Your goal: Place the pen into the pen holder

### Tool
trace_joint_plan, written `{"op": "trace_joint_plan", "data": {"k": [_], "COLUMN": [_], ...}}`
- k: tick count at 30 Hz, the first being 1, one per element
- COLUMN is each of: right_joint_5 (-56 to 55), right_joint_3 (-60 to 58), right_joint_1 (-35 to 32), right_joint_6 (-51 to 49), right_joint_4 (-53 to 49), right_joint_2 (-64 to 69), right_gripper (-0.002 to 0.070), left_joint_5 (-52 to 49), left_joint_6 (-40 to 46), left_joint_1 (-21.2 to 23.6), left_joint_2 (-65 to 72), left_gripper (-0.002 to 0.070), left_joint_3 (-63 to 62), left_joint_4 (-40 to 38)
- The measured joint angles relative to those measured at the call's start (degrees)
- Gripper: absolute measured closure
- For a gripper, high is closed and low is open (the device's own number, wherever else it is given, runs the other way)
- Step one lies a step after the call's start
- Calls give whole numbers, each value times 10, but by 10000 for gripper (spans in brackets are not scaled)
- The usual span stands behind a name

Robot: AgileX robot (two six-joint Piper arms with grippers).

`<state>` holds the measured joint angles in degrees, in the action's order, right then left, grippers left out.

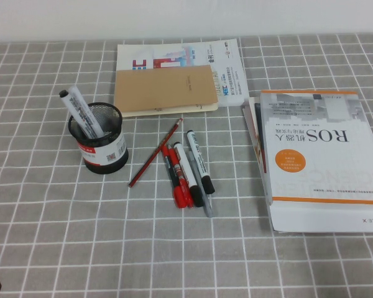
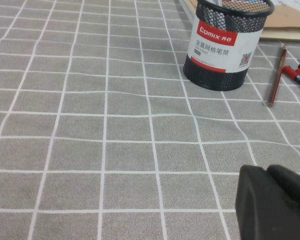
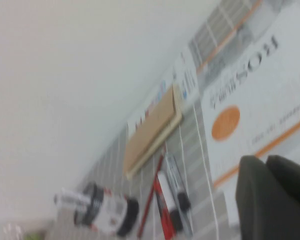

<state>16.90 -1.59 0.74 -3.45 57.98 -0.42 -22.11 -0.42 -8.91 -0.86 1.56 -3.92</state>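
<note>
The pen holder (image 1: 102, 149), a black mesh cup with a red and white label, stands at the table's left and also shows in the left wrist view (image 2: 225, 47). A pen (image 1: 79, 112), white-barrelled with a black end, leans inside it. Two more white markers (image 1: 199, 160) lie mid-table beside a red marker (image 1: 177, 180) and a slim grey pen (image 1: 205, 198). My left gripper (image 2: 267, 172) is shut and empty, low over the cloth on the near side of the holder. My right gripper (image 3: 266, 162) is shut and empty, raised on the near side of the book; the high view does not show it.
A large white and orange book (image 1: 317, 161) lies at the right. A brown notebook (image 1: 165, 90) on printed papers (image 1: 224, 59) sits at the back. A red pencil (image 1: 154, 153) lies between the holder and the markers. Grey checked cloth covers the table.
</note>
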Motion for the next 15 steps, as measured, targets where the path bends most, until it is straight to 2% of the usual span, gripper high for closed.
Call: {"op": "trace_joint_plan", "data": {"k": [7,10,15], "right_joint_5": [95,139,257], "right_joint_3": [18,81,241], "right_joint_1": [0,0,0], "right_joint_6": [26,26,30], "right_joint_4": [-23,-81,-230], "right_joint_2": [0,38,198], "right_gripper": [689,689,689], "left_joint_5": [0,0,0], "left_joint_6": [0,0,0], "left_joint_1": [0,0,0], "left_joint_2": [0,0,0], "left_gripper": [680,680,680], "left_joint_3": [0,0,0], "left_joint_4": [0,0,0]}}
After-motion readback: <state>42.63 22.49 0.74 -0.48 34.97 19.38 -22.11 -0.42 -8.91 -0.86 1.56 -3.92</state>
